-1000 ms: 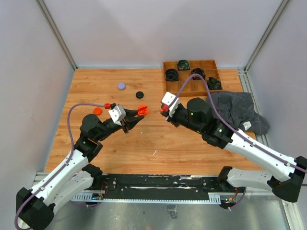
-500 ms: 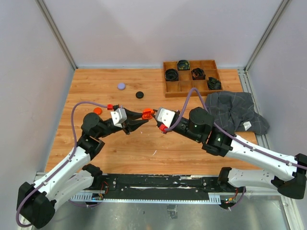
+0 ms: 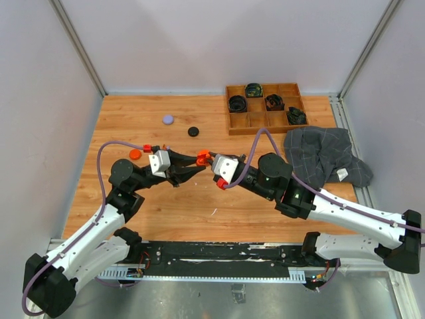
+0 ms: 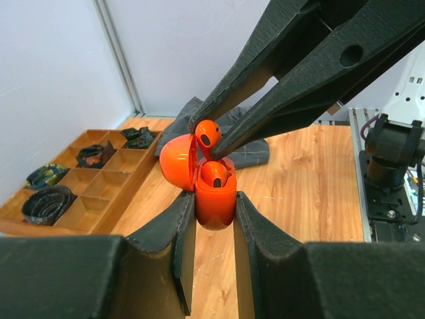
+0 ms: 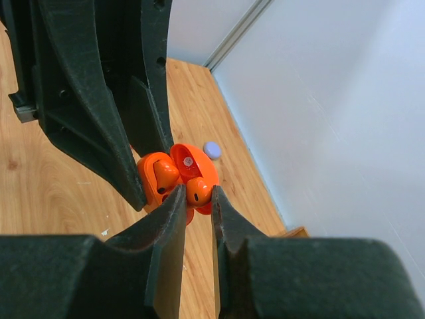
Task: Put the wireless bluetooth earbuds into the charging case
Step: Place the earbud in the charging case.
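One earbud (image 4: pixel 214 175) sits in the case (image 4: pixel 216 205) pinched by the left fingers (image 4: pixel 169 232); the right fingers (image 4: pixel 265 60), pinching the second earbud (image 4: pixel 208 135), should lower it straight.

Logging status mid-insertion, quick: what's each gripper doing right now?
Left gripper: shut on the orange charging case, lid open.
Right gripper: shut on an orange earbud.

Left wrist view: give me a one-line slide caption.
Left gripper holds the open orange charging case, one earbud seated; right gripper holds a second earbud just above it.
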`<action>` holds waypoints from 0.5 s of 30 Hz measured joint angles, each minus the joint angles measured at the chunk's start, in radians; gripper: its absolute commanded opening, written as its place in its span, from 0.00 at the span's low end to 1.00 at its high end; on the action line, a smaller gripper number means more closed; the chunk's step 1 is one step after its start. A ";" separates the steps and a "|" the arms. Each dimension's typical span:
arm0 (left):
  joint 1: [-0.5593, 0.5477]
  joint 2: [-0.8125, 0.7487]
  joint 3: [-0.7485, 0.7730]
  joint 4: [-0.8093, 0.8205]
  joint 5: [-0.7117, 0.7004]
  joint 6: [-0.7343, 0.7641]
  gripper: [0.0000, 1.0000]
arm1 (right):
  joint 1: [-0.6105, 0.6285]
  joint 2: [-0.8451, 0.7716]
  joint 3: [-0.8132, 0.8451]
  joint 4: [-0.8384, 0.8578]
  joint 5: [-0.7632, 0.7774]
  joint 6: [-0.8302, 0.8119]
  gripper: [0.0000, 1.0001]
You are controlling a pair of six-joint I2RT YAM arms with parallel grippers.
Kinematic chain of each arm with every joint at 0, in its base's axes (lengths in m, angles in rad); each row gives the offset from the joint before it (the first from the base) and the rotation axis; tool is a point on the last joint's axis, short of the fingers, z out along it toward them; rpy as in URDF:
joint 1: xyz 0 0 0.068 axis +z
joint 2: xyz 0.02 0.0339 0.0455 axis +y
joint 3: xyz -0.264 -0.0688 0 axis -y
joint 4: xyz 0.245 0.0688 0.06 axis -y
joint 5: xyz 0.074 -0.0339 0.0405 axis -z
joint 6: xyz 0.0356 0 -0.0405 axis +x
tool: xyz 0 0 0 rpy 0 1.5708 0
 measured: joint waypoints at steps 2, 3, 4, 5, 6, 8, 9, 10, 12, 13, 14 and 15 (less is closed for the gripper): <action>0.000 -0.001 0.000 0.006 0.004 -0.009 0.00 | 0.000 0.001 -0.003 0.006 0.000 0.000 0.02; 0.001 -0.001 0.000 0.008 0.005 -0.015 0.00 | 0.004 0.001 -0.005 0.009 0.002 0.000 0.02; 0.001 -0.001 -0.002 0.011 0.005 -0.023 0.00 | 0.005 0.001 -0.006 0.013 0.002 0.000 0.02; 0.001 -0.002 -0.005 0.016 0.005 -0.029 0.00 | 0.005 0.001 -0.009 0.016 0.003 0.000 0.02; 0.001 -0.002 -0.009 0.022 0.006 -0.034 0.00 | 0.007 0.001 -0.011 0.021 0.003 0.000 0.02; 0.001 -0.004 -0.019 0.038 0.006 -0.053 0.00 | 0.010 0.001 -0.018 0.029 0.005 0.000 0.02; 0.001 -0.004 -0.023 0.045 0.006 -0.063 0.00 | 0.011 0.001 -0.020 0.031 0.005 0.000 0.02; 0.001 -0.004 -0.025 0.049 0.005 -0.071 0.00 | 0.011 0.001 -0.021 0.032 0.005 0.001 0.02; 0.001 -0.004 -0.028 0.056 0.005 -0.083 0.00 | 0.011 0.001 -0.025 0.039 0.003 0.002 0.02; 0.001 -0.004 -0.029 0.058 0.004 -0.090 0.00 | 0.011 0.000 -0.026 0.042 0.001 0.003 0.02; 0.001 -0.005 -0.031 0.062 0.002 -0.097 0.00 | 0.011 0.000 -0.026 0.046 -0.002 0.005 0.02; 0.001 -0.005 -0.032 0.066 0.000 -0.103 0.00 | 0.011 -0.001 -0.029 0.051 -0.004 0.008 0.02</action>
